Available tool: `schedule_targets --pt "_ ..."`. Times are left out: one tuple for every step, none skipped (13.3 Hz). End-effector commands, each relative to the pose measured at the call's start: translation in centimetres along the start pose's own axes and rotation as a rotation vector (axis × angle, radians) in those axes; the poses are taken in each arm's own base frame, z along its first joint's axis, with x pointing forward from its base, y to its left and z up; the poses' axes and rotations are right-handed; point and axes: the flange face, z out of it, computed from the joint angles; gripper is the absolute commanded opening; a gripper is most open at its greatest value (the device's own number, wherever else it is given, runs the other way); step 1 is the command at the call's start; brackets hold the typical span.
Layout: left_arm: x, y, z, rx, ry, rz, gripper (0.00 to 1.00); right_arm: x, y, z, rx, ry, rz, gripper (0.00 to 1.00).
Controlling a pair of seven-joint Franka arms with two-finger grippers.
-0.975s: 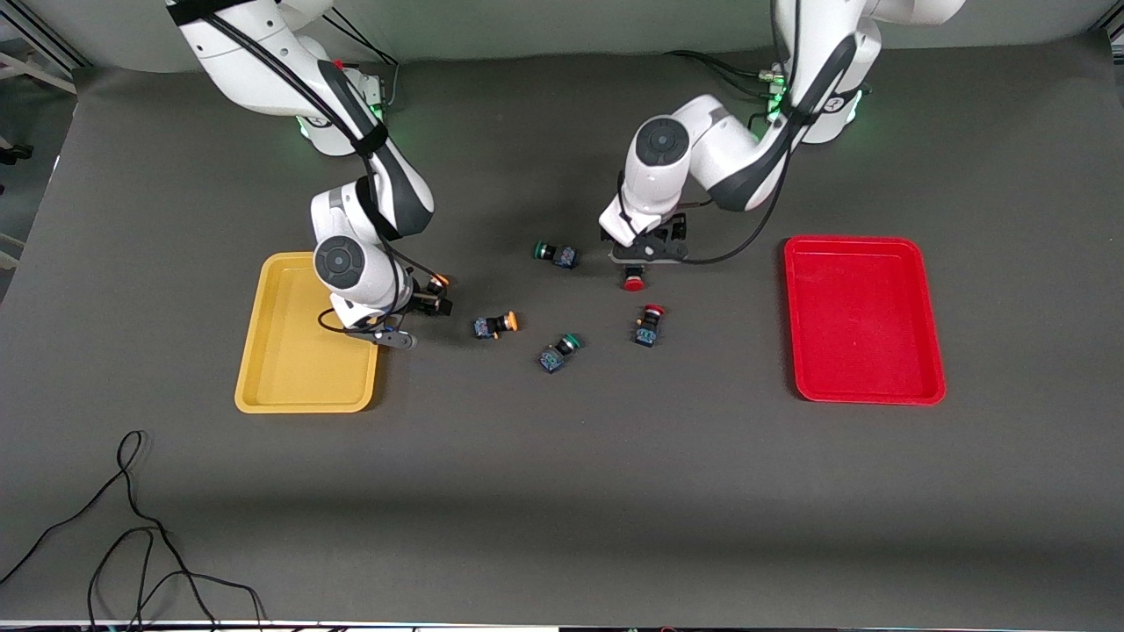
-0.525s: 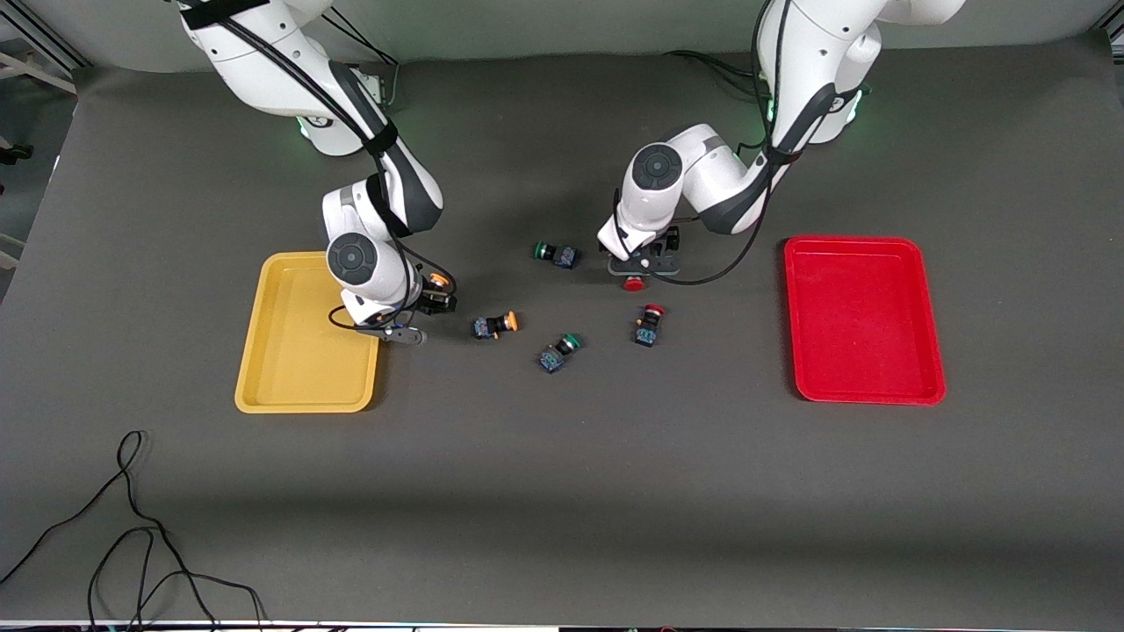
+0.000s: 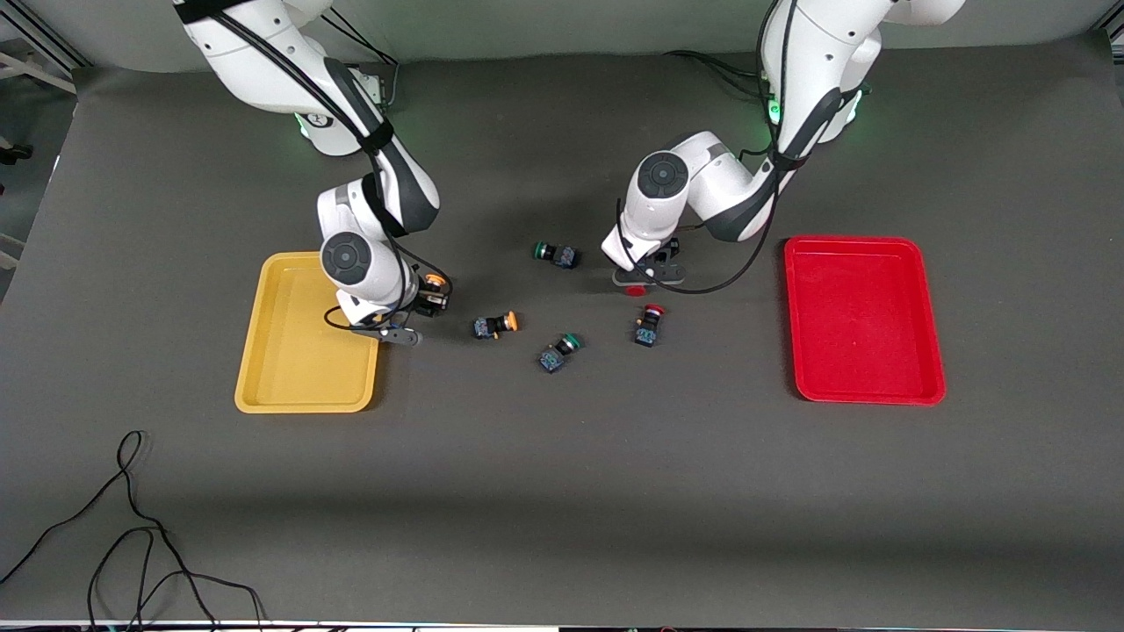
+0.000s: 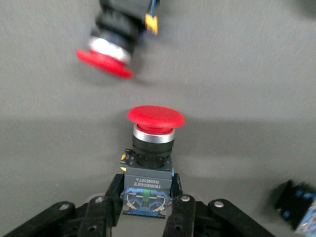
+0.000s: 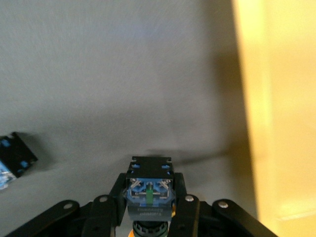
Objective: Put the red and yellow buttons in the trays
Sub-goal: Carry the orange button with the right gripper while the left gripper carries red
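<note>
My right gripper (image 3: 428, 297) is shut on a yellow-capped button (image 3: 434, 281), held just beside the yellow tray (image 3: 290, 377). In the right wrist view the fingers clamp its blue-black body (image 5: 148, 190), with the tray's rim (image 5: 276, 108) close by. My left gripper (image 3: 641, 279) is shut on a red-capped button (image 3: 636, 290) above the table's middle. The left wrist view shows its cap (image 4: 156, 117) and its body in my left gripper (image 4: 147, 190). A second red button (image 3: 649, 323) and a second yellow button (image 3: 496, 325) lie loose on the table. The red tray (image 3: 865, 386) is empty.
Two green-capped switches lie loose, one (image 3: 556, 254) nearer the arms' bases and one (image 3: 559, 351) nearer the front camera. A black cable (image 3: 132, 527) loops at the table's front corner. The loose red button also shows in the left wrist view (image 4: 111, 44).
My right gripper has closed on the yellow button. My left gripper has shifted a little toward the front camera with the red button. The loose switches have not moved.
</note>
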Motion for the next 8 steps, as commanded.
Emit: schedule_targets --pt "2.8 0.3 -7.8 0.035 0.041 -0.072 0.17 0.7 4.3 -7.7 0.051 -0.026 0.011 0.21" --pt "3.7 0.1 -10.9 0.036 0.033 -0.107 0.16 1.6 6.9 -9.9 0.063 -0.027 0.016 0.21" --pt "4.1 0.2 -13.6 0.033 0.035 -0.125 0.16 2.6 9.7 -10.9 0.073 -0.035 0.010 0.21" --pt "4.7 -0.5 -15.5 0.037 0.037 -0.132 0.15 3.7 12.4 -11.1 0.078 -0.041 -0.014 0.21" --pt "5.6 -2.0 -17.2 0.032 0.033 -0.143 0.15 4.8 14.9 -10.6 0.076 -0.042 -0.040 0.21" --pt "6.3 -3.6 -18.8 0.024 0.024 -0.142 0.15 6.1 17.5 -9.5 0.067 -0.037 -0.076 0.21" --pt "7.3 -6.1 -20.0 0.025 0.000 -0.138 0.15 7.2 19.0 -8.3 0.050 -0.020 -0.118 0.21" --pt "9.0 -9.8 -20.9 0.033 -0.036 -0.139 0.15 7.7 20.2 -6.8 0.033 -0.008 -0.143 0.22"
